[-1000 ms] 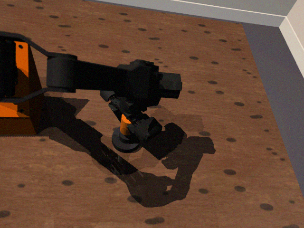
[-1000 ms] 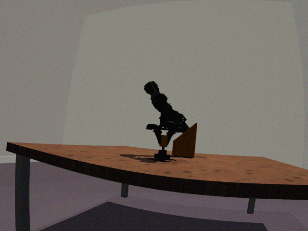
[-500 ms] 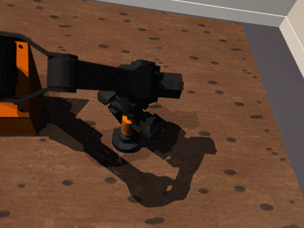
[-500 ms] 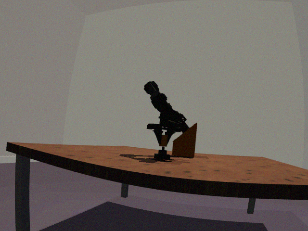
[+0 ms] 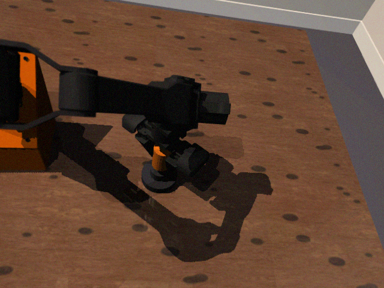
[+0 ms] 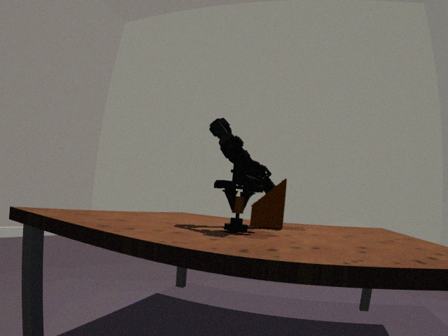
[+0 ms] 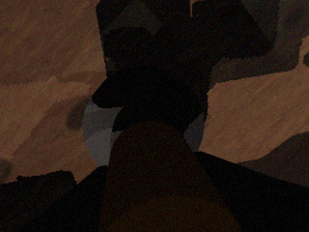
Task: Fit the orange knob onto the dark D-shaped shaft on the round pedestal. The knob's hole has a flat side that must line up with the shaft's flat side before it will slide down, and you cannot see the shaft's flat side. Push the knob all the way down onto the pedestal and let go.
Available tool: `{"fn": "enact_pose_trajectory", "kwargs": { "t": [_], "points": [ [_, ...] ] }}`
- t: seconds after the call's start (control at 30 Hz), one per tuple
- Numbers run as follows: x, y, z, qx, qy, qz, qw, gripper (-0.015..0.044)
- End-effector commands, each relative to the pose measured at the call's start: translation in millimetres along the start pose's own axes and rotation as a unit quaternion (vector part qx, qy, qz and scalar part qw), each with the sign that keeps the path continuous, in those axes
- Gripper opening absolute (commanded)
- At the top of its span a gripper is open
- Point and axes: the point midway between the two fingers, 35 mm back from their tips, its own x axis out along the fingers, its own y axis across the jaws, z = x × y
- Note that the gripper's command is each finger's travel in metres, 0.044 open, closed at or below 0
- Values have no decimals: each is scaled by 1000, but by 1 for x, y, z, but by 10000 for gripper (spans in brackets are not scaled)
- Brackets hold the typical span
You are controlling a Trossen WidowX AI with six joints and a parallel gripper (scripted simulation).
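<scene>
- The counter (image 5: 102,257) (image 6: 325,249) (image 7: 34,48) has a reddish-brown wood-look top with scattered dark oval spots.
- Its front edge (image 6: 253,265) is thick and nearly black.
- Gray legs stand under it, one (image 6: 33,274) near the left corner.
- Below lies a dull purple floor (image 6: 108,285), with a broad dark shadow (image 6: 224,318) beneath the counter.
- Behind the far edge rises a plain gray wall (image 6: 289,108).
- Beyond the counter's edge, a pale baseboard (image 5: 279,21) meets another in a corner.
- The light is dim.

robot arm (image 5: 130,96) (image 6: 233,150), matte black; broad cylindrical joint housing (image 5: 78,92); straight, boxy forearm link; blocky wrist housing (image 5: 183,102) with faceted end. two dark, bent side rails. gripper (image 5: 162,155) (image 6: 238,205) (image 7: 152,167), black, tapered fingers. wedge-shaped base stand (image 5: 27,72) (image 6: 269,209), orange, sloping top edge, small dark screw holes.
</scene>
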Motion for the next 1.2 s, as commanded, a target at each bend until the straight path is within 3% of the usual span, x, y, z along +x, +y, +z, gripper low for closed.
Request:
{"fn": "enact_pose_trajectory", "kwargs": {
  "t": [0.0,0.57,0.8,1.17],
  "points": [
    [1,0,0,-3,-1,-2,1000,0],
    [-3,0,1,-3,-1,-2,1000,0],
    [-4,-2,1,-102,-1,-2,995,0],
    [1,-3,2,-107,-1,-3,994,0]
  ]
}}
